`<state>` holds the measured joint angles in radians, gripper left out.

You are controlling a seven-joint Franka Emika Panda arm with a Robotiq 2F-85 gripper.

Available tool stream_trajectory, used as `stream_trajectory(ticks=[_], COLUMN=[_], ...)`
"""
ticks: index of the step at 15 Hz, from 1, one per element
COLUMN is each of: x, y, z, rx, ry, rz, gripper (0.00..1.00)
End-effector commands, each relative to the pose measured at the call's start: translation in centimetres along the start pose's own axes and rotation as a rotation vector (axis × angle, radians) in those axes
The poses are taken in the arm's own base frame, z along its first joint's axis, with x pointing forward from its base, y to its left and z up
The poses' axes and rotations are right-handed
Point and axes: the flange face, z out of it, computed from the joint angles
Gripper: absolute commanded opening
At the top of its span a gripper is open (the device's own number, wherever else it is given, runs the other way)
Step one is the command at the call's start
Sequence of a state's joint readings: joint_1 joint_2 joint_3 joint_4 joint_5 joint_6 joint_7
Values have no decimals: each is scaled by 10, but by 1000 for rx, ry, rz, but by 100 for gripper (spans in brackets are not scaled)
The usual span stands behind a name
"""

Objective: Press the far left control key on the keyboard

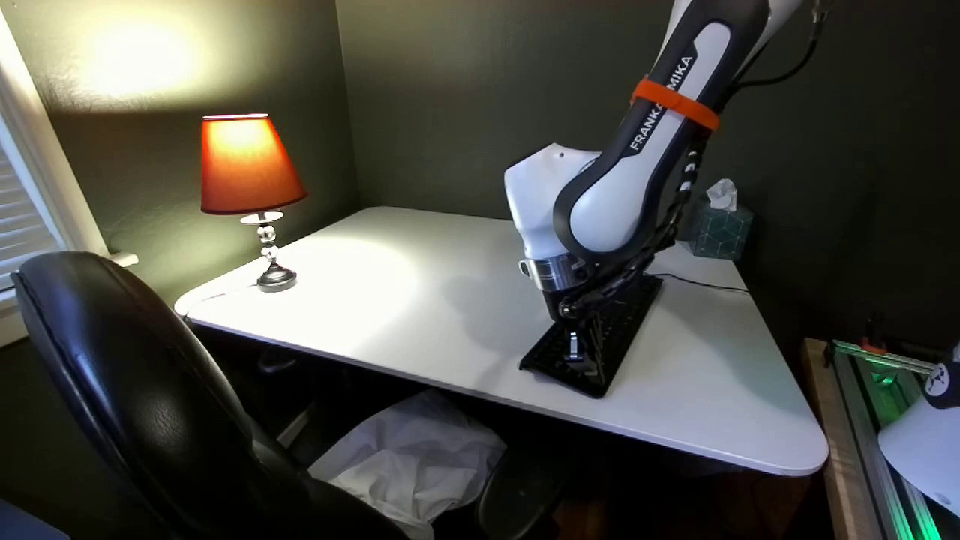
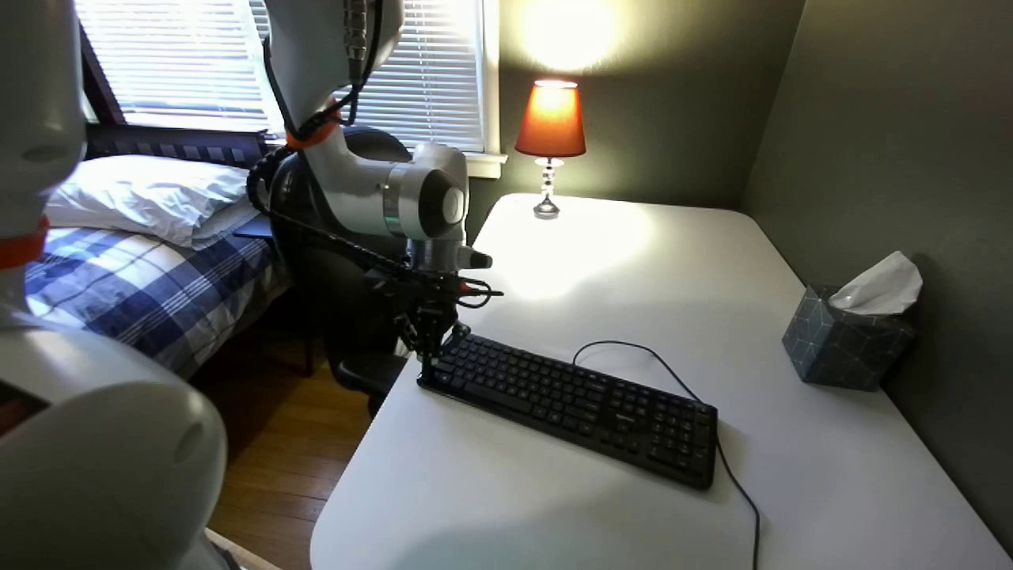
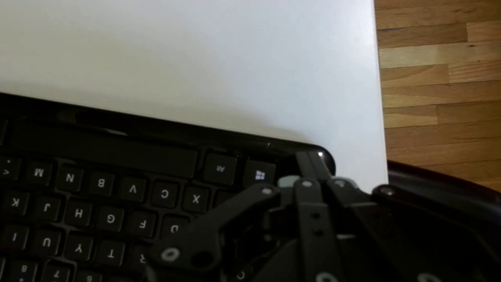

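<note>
The flat black keyboard lies on the white table in both exterior views (image 1: 631, 319) (image 2: 570, 400). In the wrist view the keyboard (image 3: 105, 149) appears upside down, with its corner near the table edge. My gripper (image 3: 309, 154) is shut, its two fingertips pressed together with nothing between them. The tips are at the keyboard's corner, just beside the Windows key (image 3: 259, 173). The far left control key is hidden by the fingers. In both exterior views the gripper (image 1: 581, 356) (image 2: 428, 370) points down at that end of the keyboard. I cannot tell whether the key is pressed down.
The white table's (image 2: 633, 522) edge runs close beside the gripper. A black chair (image 1: 150, 390) stands at that edge. A red lamp (image 1: 247, 169) and a tissue box (image 2: 843, 340) stand on the table. The keyboard's dark cable (image 2: 736, 483) lies loose on the tabletop.
</note>
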<state>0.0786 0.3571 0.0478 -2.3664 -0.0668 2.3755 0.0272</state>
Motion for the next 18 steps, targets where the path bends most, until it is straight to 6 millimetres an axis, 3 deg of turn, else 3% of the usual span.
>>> stream_trajectory(ticks=[1,18], x=[6,-6], y=[-3,-3], z=[6,-3], rx=[-6,-15], ry=[-10,20], rz=[-17,-22], gripper=[0,0])
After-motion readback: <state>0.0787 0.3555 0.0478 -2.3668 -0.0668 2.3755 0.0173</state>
